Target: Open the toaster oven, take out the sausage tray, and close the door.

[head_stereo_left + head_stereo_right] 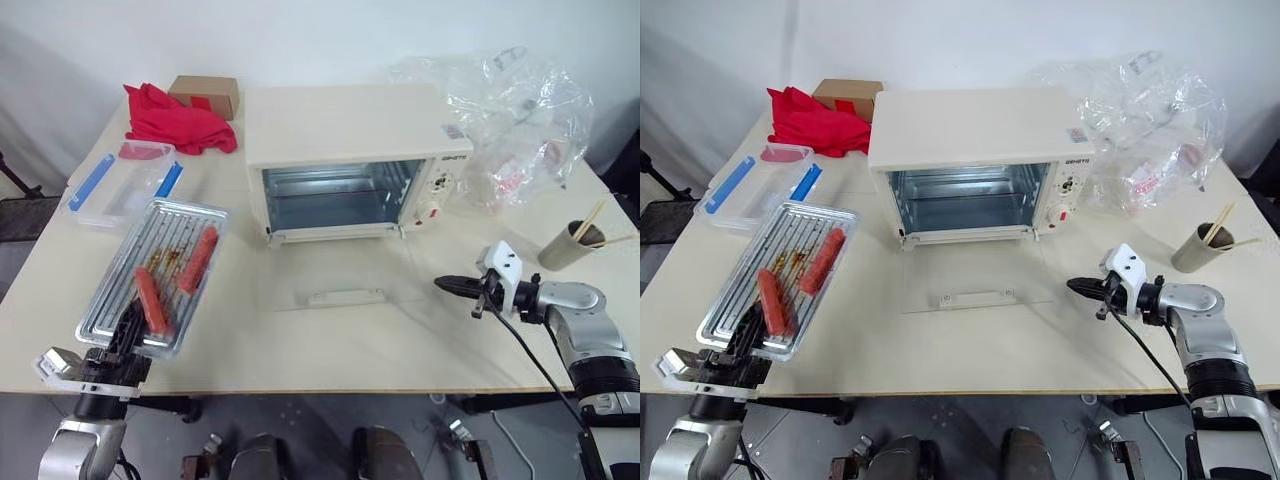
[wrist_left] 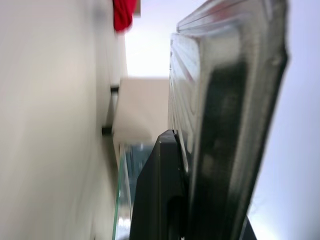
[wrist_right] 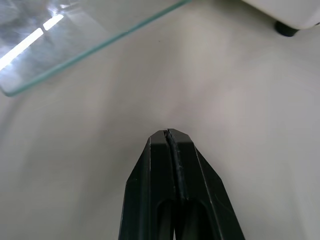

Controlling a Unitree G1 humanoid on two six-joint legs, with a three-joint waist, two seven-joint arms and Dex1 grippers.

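Sausage tray (image 1: 155,275) out at tabletop (image 1: 400,340) front-left corner, near end pinched in left hand (image 1: 125,335); right hand (image 1: 452,285) pressed together, well apart.

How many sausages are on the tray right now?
2. One sausage lies toward the tray's oven-side end; the other sausage lies nearer the left gripper, which grips the sausage tray.

place: lab test setup | evidence: bare white backdrop (image 1: 300,40); plain table (image 1: 330,340); floor cables (image 1: 505,430)

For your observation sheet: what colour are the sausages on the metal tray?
Red sausages, clearest in the left eye view.
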